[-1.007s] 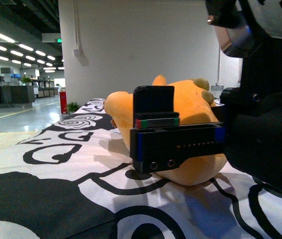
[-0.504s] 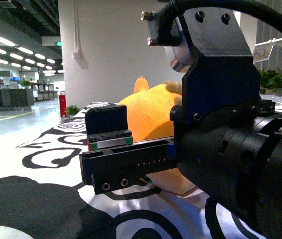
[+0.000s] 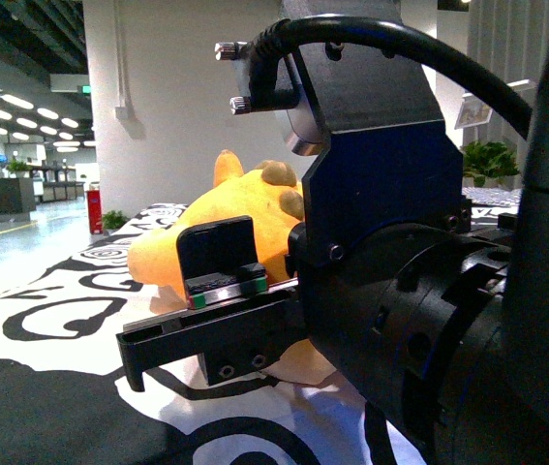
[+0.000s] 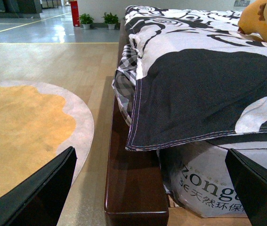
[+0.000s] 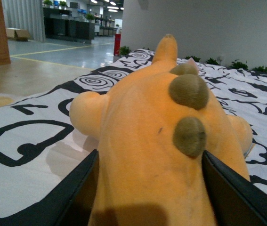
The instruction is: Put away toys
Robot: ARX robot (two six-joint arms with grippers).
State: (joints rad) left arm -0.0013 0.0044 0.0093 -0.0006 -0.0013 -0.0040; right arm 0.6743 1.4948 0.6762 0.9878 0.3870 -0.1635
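The orange-yellow plush animal (image 3: 226, 218) lies on the black-and-white patterned bedspread (image 3: 51, 291), partly hidden behind my right arm. In the right wrist view the plush (image 5: 147, 141) fills the gap between my right gripper's (image 5: 149, 188) black fingers (image 5: 74, 197), which are partly open around its body; brown spots and a pointed orange tip show on its back. My left gripper (image 4: 154, 188) is open and empty, low beside the bed's side. A bit of the plush (image 4: 262, 19) shows at the far edge of the bed in that view.
A dark wooden bed rail (image 4: 128, 179) runs beside the hanging bedspread (image 4: 194, 94). A white printed bag (image 4: 208, 179) sits under the bed. A round yellow rug (image 4: 25, 132) lies on the wood floor. A white wall (image 3: 187, 87) stands behind the bed.
My right arm has swung further into the front view and now fills its right side. The plush has shifted left in that view with the gripper on it.
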